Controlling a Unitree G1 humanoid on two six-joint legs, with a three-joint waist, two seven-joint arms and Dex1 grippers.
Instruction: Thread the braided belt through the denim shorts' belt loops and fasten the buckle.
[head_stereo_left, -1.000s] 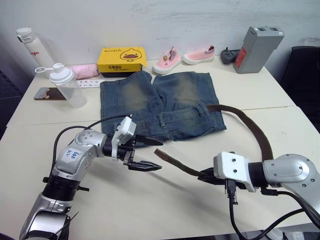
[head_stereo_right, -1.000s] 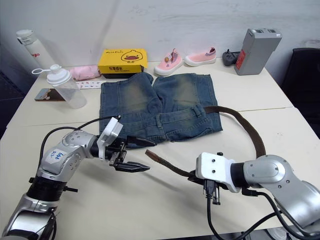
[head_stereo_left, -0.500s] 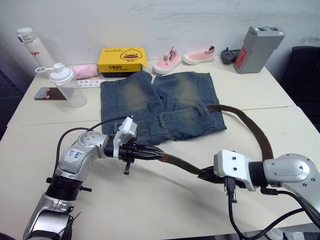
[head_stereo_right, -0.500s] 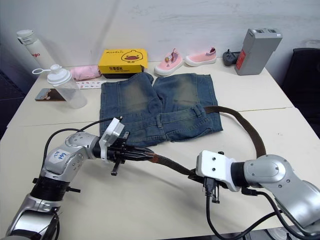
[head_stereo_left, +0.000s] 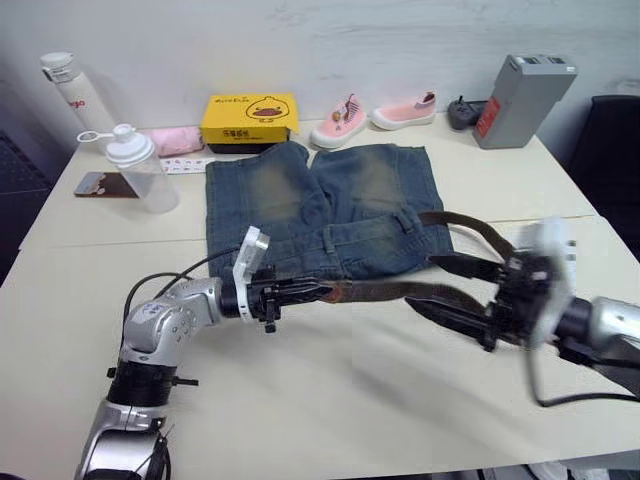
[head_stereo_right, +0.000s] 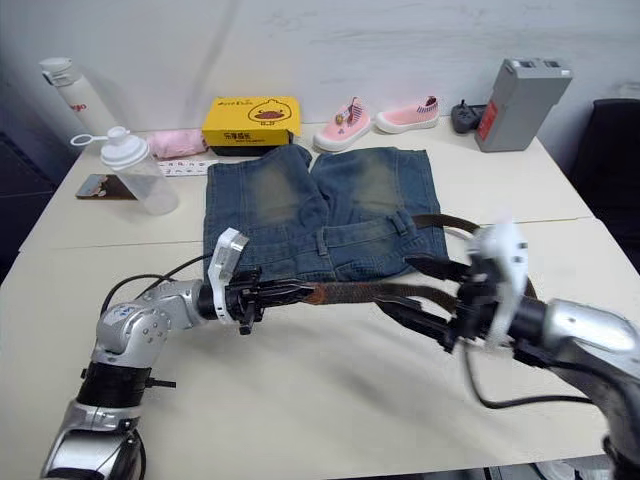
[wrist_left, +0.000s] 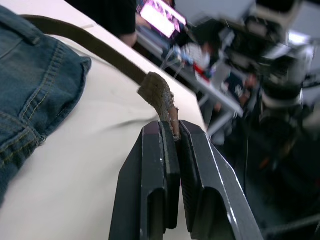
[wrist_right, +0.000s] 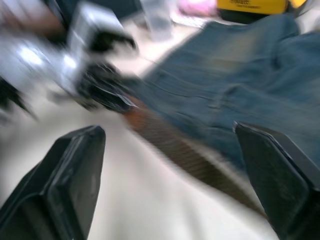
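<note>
The left gripper (head_stereo_left: 300, 293) is clamped on the belt (head_stereo_left: 385, 291) tip, likely to steer it toward the shorts' (head_stereo_left: 320, 205) loops. The right gripper (head_stereo_left: 445, 285) gapes wide beside the belt, gripping nothing.

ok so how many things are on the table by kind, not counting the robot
bottles: 2
shoes: 2
shorts: 1
belt: 1
yellow box: 1
grey box: 1
phone: 1
pink cloth: 1
small dark object: 1
total: 11
</note>
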